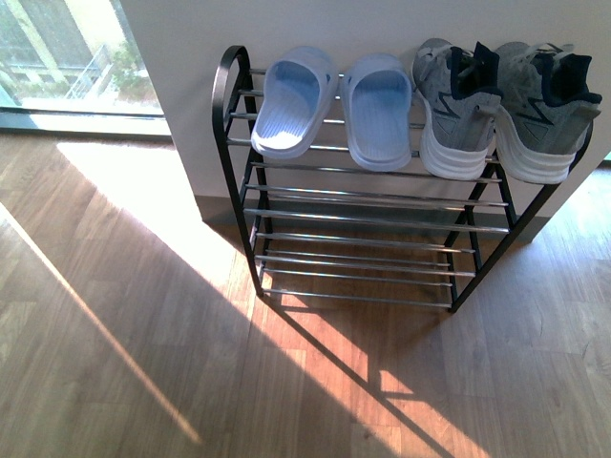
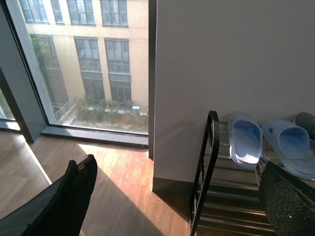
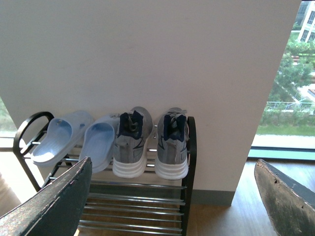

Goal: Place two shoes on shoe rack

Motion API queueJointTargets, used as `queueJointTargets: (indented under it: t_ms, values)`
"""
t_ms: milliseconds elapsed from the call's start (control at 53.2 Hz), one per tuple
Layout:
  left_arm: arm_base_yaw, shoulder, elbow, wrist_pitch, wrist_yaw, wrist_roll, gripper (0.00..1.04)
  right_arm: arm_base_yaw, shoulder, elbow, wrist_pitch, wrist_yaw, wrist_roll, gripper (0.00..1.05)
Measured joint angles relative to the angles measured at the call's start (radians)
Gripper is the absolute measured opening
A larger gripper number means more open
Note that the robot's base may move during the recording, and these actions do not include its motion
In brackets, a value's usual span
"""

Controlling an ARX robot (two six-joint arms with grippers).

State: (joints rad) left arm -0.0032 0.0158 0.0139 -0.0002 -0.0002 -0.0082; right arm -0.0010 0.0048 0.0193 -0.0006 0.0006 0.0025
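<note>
Both grey sneakers stand side by side on the top tier of the shoe rack (image 1: pixel 382 197), at its right end, heels with white soles facing me: one shoe (image 1: pixel 456 110) and the other shoe (image 1: pixel 544 110). The right wrist view shows them too, the inner shoe (image 3: pixel 131 142) and the outer shoe (image 3: pixel 173 142) on the rack (image 3: pixel 138 198). My right gripper (image 3: pixel 172 201) hangs open well back from the rack, holding nothing. My left gripper (image 2: pixel 174 206) is open and holds nothing, off the rack's (image 2: pixel 206 157) left end. Neither arm shows in the front view.
Two pale blue slippers (image 1: pixel 291 100) (image 1: pixel 377 113) fill the left half of the top tier. A white wall (image 1: pixel 382 24) backs the rack. A floor-to-ceiling window (image 1: pixel 57 57) lies to the left, and another window (image 3: pixel 285 98) to the right. Sunlit wooden floor (image 1: pixel 143 363) stretches in front.
</note>
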Motion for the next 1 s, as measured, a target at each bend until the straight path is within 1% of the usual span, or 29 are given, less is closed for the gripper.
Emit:
queueJointTargets:
  t_ms: [995]
  values:
    - [0.0,0.0,0.0,0.0,0.0,0.0,0.95,0.0,0.0,0.0,0.0,0.0,0.0,0.96]
